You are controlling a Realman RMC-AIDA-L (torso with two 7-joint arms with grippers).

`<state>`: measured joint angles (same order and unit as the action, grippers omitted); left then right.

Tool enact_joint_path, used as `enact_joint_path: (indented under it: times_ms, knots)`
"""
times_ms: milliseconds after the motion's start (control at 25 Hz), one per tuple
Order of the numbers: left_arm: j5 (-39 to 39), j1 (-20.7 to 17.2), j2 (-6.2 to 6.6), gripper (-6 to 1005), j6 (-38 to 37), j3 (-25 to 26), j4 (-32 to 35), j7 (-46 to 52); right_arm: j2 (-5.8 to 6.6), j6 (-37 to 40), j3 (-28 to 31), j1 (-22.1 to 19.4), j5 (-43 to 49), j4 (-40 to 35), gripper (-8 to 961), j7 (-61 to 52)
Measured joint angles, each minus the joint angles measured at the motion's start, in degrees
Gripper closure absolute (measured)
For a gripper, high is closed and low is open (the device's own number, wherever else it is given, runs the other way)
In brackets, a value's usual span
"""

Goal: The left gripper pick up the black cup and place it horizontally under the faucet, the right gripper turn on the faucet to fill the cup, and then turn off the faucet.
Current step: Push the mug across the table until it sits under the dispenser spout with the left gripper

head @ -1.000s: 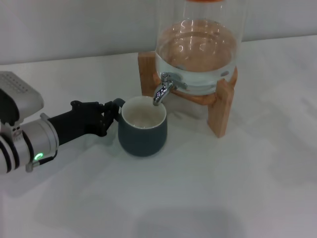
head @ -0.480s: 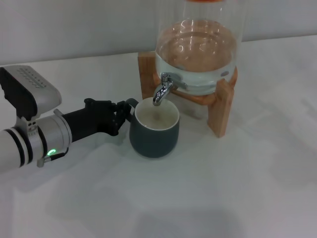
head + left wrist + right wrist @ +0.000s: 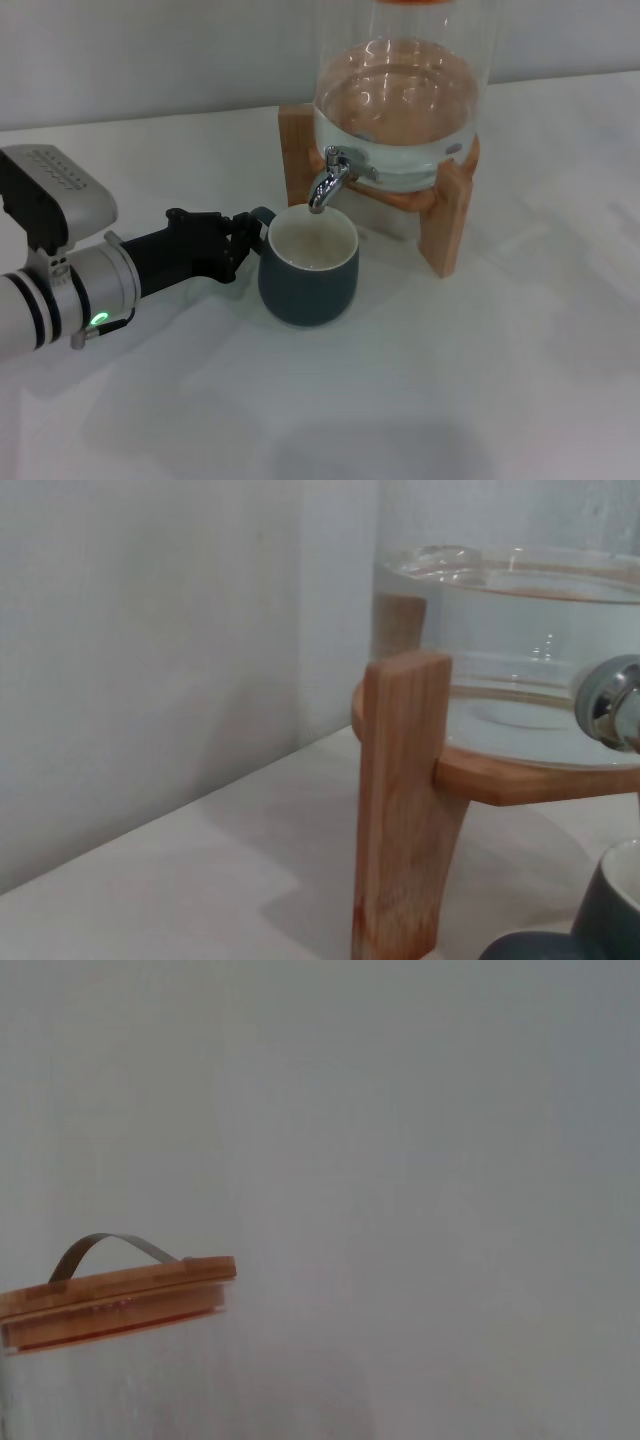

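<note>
The black cup point(image 3: 308, 270) stands upright on the white table, its cream inside facing up, right under the faucet point(image 3: 327, 185). The spout hangs over the cup's far rim. No water runs from it. My left gripper point(image 3: 243, 238) reaches in from the left, and its black fingers are closed around the cup's small handle. In the left wrist view the faucet point(image 3: 615, 702) and a piece of the cup point(image 3: 612, 905) show at the edge. The right gripper is out of view.
The glass dispenser point(image 3: 400, 90), partly full of water, sits on a wooden stand point(image 3: 447, 215) just behind and right of the cup. Its wooden lid point(image 3: 115, 1295) shows in the right wrist view. A grey wall runs behind the table.
My left arm carried the cup to the right until it was under the spout, then eased back slightly to the left and towards me with the cup.
</note>
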<state>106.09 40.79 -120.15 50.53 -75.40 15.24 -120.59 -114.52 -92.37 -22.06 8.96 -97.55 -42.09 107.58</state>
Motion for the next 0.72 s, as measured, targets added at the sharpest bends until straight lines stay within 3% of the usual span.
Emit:
enact_joint_path:
  times_ms: [720]
  knots:
    - [1.0,-1.5,0.19,857,-1.1,-0.1,2.2,2.4,0.0,-0.5,0.8,0.0,0.0,0.0,199,0.0]
